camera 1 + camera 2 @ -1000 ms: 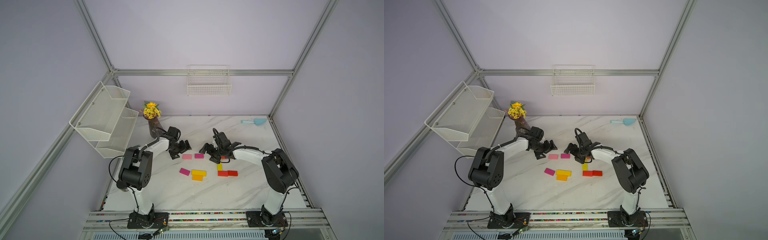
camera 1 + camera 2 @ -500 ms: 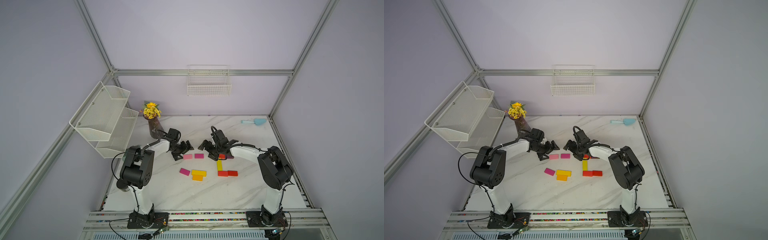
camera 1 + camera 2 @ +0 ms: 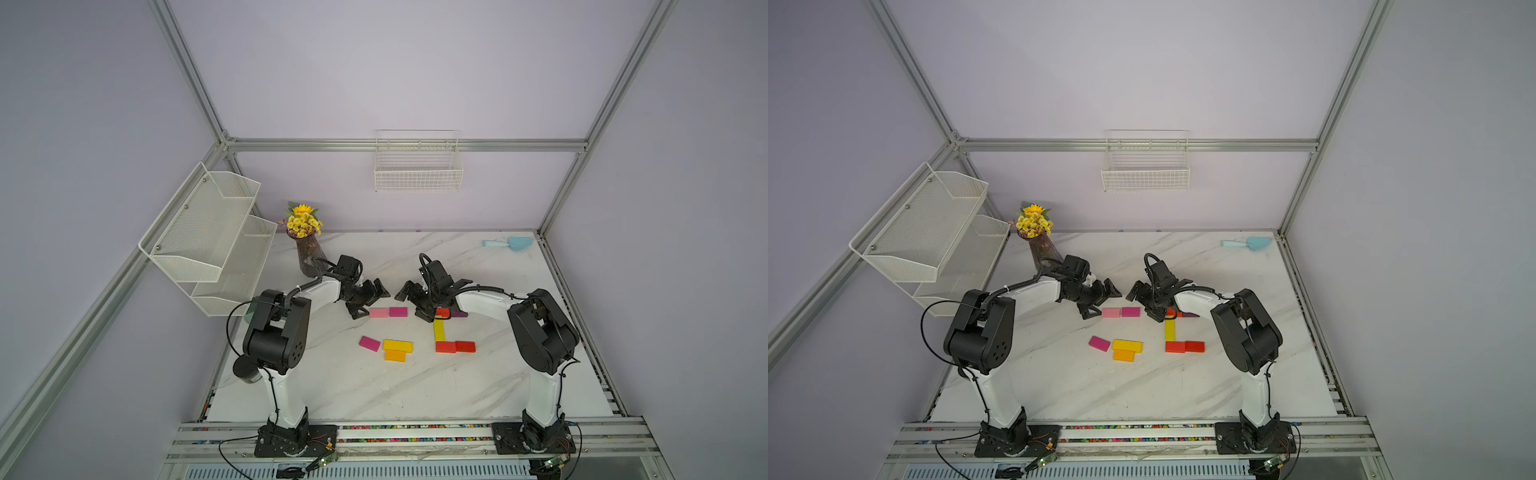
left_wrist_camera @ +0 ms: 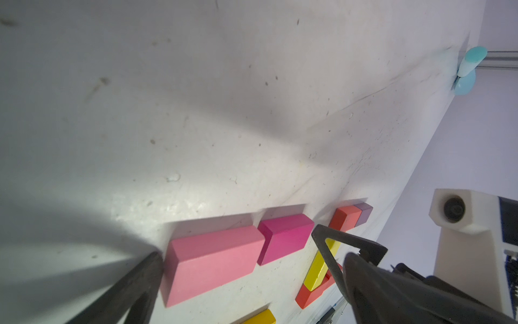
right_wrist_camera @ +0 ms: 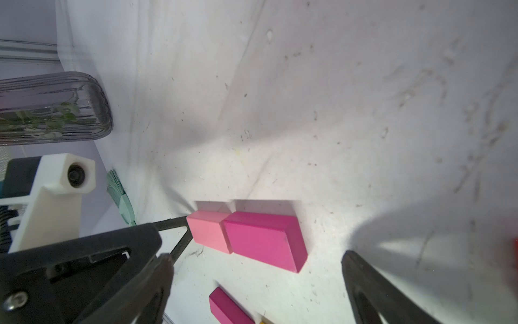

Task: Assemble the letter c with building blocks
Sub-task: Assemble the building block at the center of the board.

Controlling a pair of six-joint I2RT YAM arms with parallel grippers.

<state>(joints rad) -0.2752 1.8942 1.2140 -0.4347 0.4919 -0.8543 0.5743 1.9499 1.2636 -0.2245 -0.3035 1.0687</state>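
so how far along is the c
Mostly formed: yellow spine block, two red blocks below, a red block and purple block on top. Nothing in hand: left gripper and right gripper are open, flanking the light pink block and magenta block. Left, perhaps only tidying; three loose blocks sit unused.

Left arm (image 3: 286, 399): white tube links; bulky black joint housings (image 3: 276, 336) with small round holes; black base plate (image 3: 291, 440), thin red and black wires beside it; black cable (image 3: 227, 328) looping off shoulder; right arm (image 3: 544, 395) same build; left gripper (image 3: 371, 300), right gripper (image 3: 412, 305) black; fingers (image 5: 361, 280) triangular open frames; silver screw (image 5: 12, 301) at finger root; white camera bracket (image 4: 462, 213), round black lens, on wrist.
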